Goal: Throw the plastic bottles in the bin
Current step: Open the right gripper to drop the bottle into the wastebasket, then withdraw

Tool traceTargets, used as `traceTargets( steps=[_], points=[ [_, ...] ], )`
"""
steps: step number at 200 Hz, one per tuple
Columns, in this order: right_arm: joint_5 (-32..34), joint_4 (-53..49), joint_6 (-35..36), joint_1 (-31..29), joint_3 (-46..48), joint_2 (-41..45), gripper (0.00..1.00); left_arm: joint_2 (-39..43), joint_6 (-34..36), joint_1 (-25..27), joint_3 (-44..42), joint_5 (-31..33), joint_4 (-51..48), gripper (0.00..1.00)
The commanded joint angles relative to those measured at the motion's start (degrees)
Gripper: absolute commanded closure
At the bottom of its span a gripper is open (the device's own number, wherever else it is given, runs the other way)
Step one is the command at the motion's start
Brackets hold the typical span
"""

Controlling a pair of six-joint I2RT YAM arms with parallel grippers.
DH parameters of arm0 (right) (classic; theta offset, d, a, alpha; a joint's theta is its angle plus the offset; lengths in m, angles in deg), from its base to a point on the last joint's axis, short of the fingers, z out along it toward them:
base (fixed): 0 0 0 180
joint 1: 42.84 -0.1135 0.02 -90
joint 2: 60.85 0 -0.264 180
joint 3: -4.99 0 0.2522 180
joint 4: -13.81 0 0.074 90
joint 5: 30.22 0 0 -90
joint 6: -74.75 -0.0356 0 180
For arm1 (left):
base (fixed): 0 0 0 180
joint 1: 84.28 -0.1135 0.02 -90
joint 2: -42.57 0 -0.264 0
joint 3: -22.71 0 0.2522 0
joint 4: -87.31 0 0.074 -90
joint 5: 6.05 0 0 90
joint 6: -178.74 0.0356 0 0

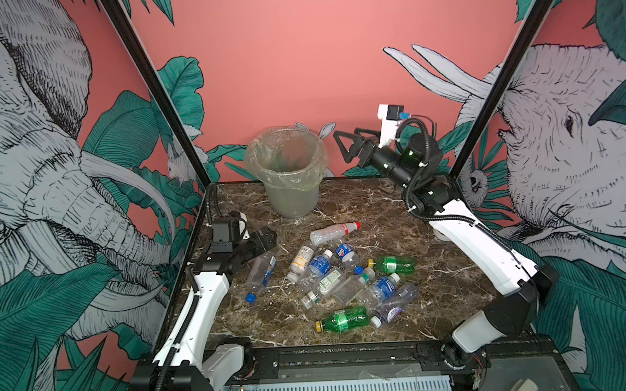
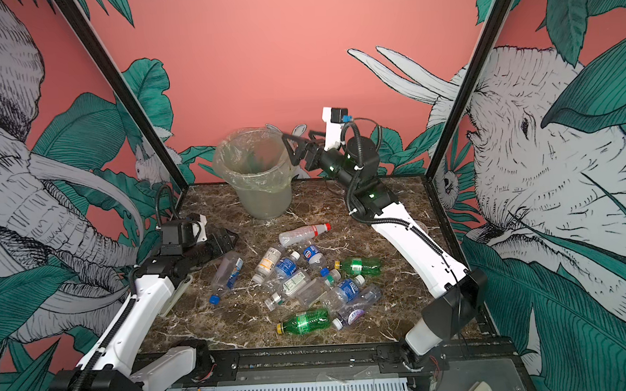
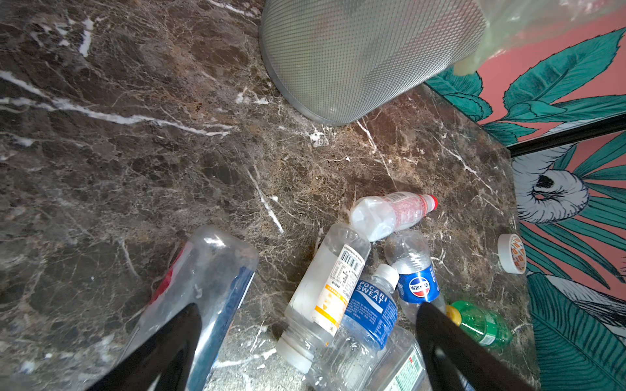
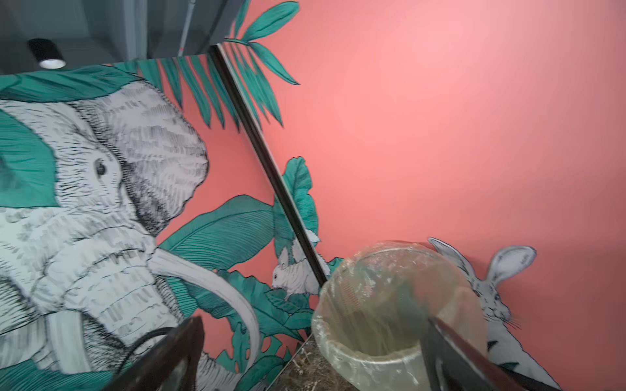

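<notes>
At the near edge of the table [image 1: 259, 328] a green bottle [image 1: 342, 319] is seen lying on its side. Just beyond it the plastic bottles [image 1: 330, 276] are heaped together, roughly a dozen, all lying down and many touching. Little of the task is judged to be done, since the heap lies on the table and not in the bin.

To the left of the heap a clear blue-capped bottle [image 1: 260, 274] is laid apart from the rest. The left end effector [image 1: 266, 239] is held low at its base end, jaws spread wide, nothing gripped. In the left wrist view one finger [image 3: 176, 345] is seen over this bottle and the other over the heap, so the bottle is not centred between them; contact cannot be made out. The left arm is folded low over the table's left side, wrist tipped down. A pick is judged to be in hand here: the jaws need to be shifted to straddle the bottle's body, then lowered and closed.

Farther back a red-capped bottle [image 1: 335, 232] is found alone, between the heap and the bin. A small white round tub or lid near the table's right edge is to be left where it is.

At the far edge the bin [image 1: 293, 201] stands upright, its liner [image 1: 254, 162] folded over the rim. A greenish blur is seen inside, too vague to name. The right end effector [image 1: 349, 145] is raised just beside the rim, above the height of the mouth, jaws apart and empty, the arm stretched up and forward. It will have to be brought down to the heap for a bottle.
</notes>
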State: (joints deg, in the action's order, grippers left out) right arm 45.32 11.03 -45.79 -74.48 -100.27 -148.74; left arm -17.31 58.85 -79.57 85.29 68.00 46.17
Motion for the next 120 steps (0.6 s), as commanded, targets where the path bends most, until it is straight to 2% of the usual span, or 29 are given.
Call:
traceTargets(
  steps=[1,26,66,120],
  points=[
    [4.3,0.0,2.3,1.2,7.7,5.8,0.01,2.3,1.2,-0.3,0.4,0.7,-3.4,0.01],
    [7.2,-5.8,4.6,2.0,13.5,10.4,0.01,3.2,1.1,-0.3,-0.5,1.2,-4.9,0.01],
    [6.2,-9.6,5.8,4.1,22.1,15.0,0.01,3.8,1.0,-0.3,-2.7,3.2,-6.3,0.0],
    [5.9,-11.9,5.2,6.5,30.2,18.2,0.01,1.3,2.6,-0.3,-1.7,2.7,-10.1,0.01]
  ],
)
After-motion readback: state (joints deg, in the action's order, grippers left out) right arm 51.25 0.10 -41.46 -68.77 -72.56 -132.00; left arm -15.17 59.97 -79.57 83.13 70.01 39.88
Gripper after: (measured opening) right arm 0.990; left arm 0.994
